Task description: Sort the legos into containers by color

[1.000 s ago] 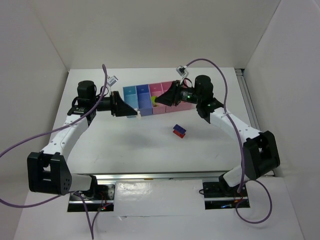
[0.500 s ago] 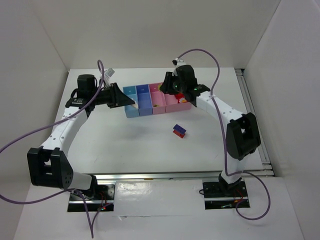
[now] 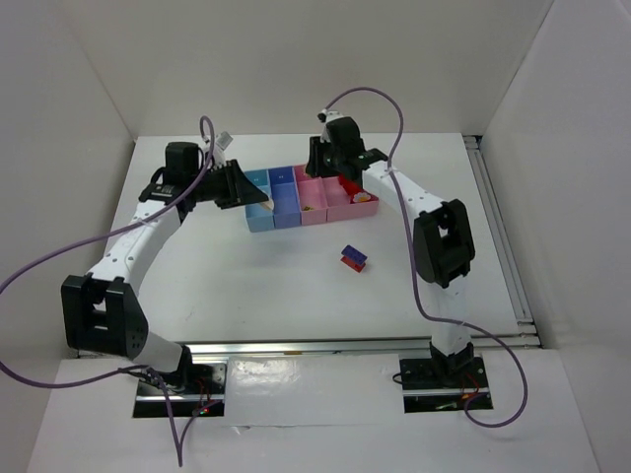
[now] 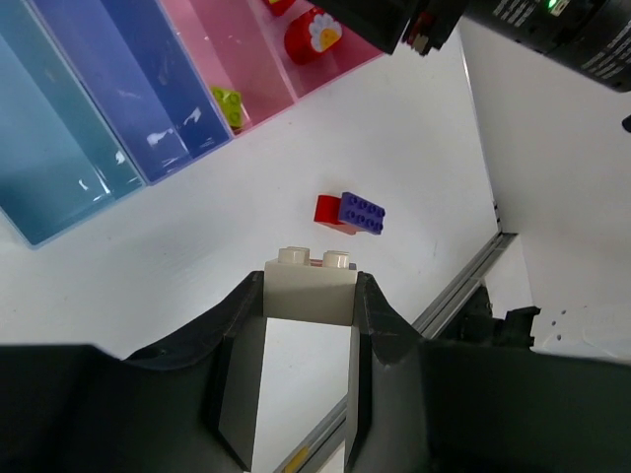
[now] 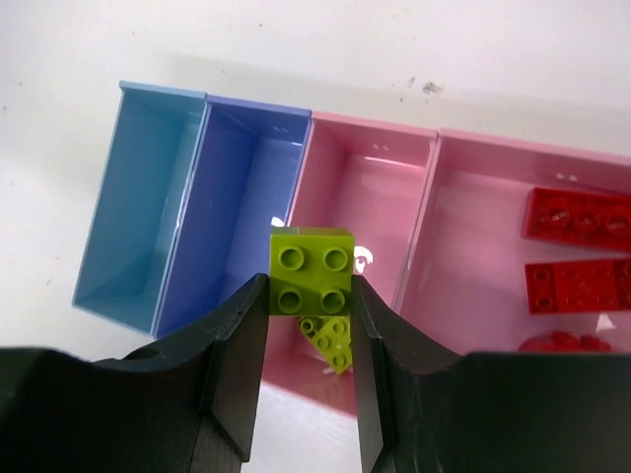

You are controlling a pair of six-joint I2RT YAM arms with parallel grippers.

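The joined bins stand at the back: light blue (image 3: pixel 257 185), periwinkle (image 3: pixel 285 201), pink (image 3: pixel 314 204) and wider pink (image 3: pixel 361 203). My right gripper (image 5: pixel 311 291) is shut on a yellow-green brick (image 5: pixel 312 268) and holds it above the pink bin (image 5: pixel 370 187). A second yellow-green brick (image 5: pixel 331 342) lies in that bin. Two red bricks (image 5: pixel 577 217) lie in the wider pink bin. My left gripper (image 4: pixel 309 296) is shut on a cream-white brick (image 4: pixel 311 292) above the table, in front of the light blue bin (image 4: pixel 49 168). The blue-and-red stack (image 3: pixel 353 258) lies on the table.
A red round piece with a white flower (image 4: pixel 310 32) sits in the wider pink bin. A metal rail (image 3: pixel 498 236) runs along the table's right edge. White walls close in the back and sides. Purple cables hang from both arms.
My right arm has swung back, carrying the yellow-green brick to above the pink bin. My left gripper has shifted slightly and still holds the cream-white brick.
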